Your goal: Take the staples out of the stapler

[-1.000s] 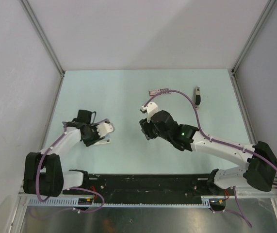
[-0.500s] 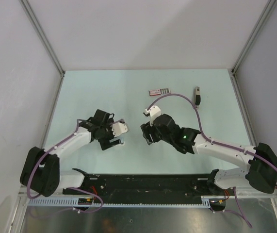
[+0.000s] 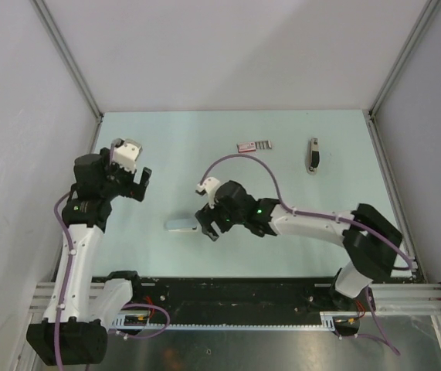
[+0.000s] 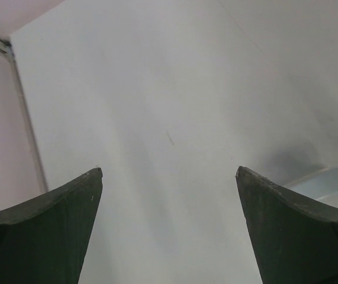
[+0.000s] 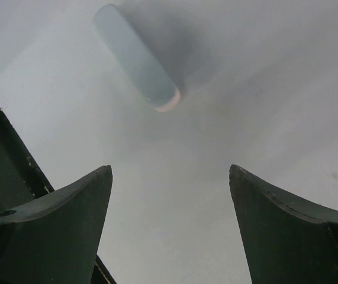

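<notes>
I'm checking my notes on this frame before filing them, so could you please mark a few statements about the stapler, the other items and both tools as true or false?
1. The stapler lies at the far right of the table, with neither tool on it. True.
2. The right tool is clamped on the pale bluish bar. False: its jaws are open, and the bar lies on the table ahead of them.
3. The red-and-white flat box lies to the left of the stapler, apart from it. True.
4. The left tool holds the stapler. False: it is open, with nothing between its jaws, at the left side of the table.
</notes>
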Tool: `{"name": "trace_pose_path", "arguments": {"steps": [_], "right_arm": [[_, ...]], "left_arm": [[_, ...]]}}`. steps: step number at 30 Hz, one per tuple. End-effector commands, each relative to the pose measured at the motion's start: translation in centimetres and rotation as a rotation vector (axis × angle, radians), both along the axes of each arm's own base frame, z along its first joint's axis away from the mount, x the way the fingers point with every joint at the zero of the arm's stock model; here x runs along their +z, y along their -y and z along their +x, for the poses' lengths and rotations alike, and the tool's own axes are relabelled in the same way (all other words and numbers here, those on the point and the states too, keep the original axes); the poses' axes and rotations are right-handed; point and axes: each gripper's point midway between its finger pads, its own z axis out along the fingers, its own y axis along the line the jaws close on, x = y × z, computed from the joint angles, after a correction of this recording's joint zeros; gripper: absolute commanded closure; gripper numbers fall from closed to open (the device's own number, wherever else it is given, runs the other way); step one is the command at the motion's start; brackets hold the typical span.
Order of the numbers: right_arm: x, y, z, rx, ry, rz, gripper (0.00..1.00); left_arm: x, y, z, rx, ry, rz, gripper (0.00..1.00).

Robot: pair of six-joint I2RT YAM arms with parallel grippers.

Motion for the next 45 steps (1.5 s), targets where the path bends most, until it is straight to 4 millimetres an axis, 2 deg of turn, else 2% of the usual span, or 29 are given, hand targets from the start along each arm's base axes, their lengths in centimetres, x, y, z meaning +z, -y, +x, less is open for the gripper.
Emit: {"name": "trace_pose_path", "arguments": {"steps": [1, 4, 8, 15, 20, 28, 34, 36, 39, 42, 45], "right_arm": [[1.7, -5.1, -0.8, 0.152, 0.034, 0.067, 0.15], [1.0, -6.6, -0.7, 0.187, 0.032, 0.055, 0.15], [0.0, -7.9, -0.2, 0.213, 0.033, 0.028, 0.15], [-3.0, -9.1, 1.4, 0.230, 0.044, -0.049, 0.21], [-4.0, -9.6, 1.9, 0.243, 0.031, -0.060, 0.28], [-4.5, -10.2, 2.0, 0.253, 0.017, -0.068, 0.60], [-4.3, -10.9, 1.6, 0.264, -0.012, -0.056, 0.93], [-4.1, -11.3, 1.6, 0.255, -0.025, -0.046, 0.98], [-2.8, -11.8, 2.8, 0.156, -0.049, 0.010, 1.00], [-1.1, -11.4, 5.8, -0.101, -0.063, 0.095, 1.00], [-0.1, -10.3, 7.9, -0.321, -0.100, 0.167, 1.00]], "left_arm": [[-2.1, 2.1, -2.6, -0.004, -0.128, -0.186, 0.00], [-3.5, 2.1, -3.4, 0.014, -0.160, -0.199, 0.00], [-4.3, 1.9, -4.2, 0.037, -0.169, -0.206, 0.01], [-5.3, 1.7, -4.6, 0.075, -0.202, -0.225, 0.00], [-5.9, 2.0, -4.1, 0.065, -0.240, -0.233, 0.01], [-6.6, 1.3, -3.1, 0.078, -0.277, -0.190, 0.01], [-7.6, 0.7, -2.8, 0.107, -0.318, -0.173, 0.00], [-7.5, 0.6, -2.6, 0.117, -0.322, -0.173, 0.01], [-6.9, 0.9, -2.4, 0.098, -0.322, -0.196, 0.01], [-5.8, 1.9, -2.3, 0.040, -0.325, -0.234, 0.01], [-5.0, 3.7, -3.1, -0.084, -0.347, -0.273, 0.10]]}}
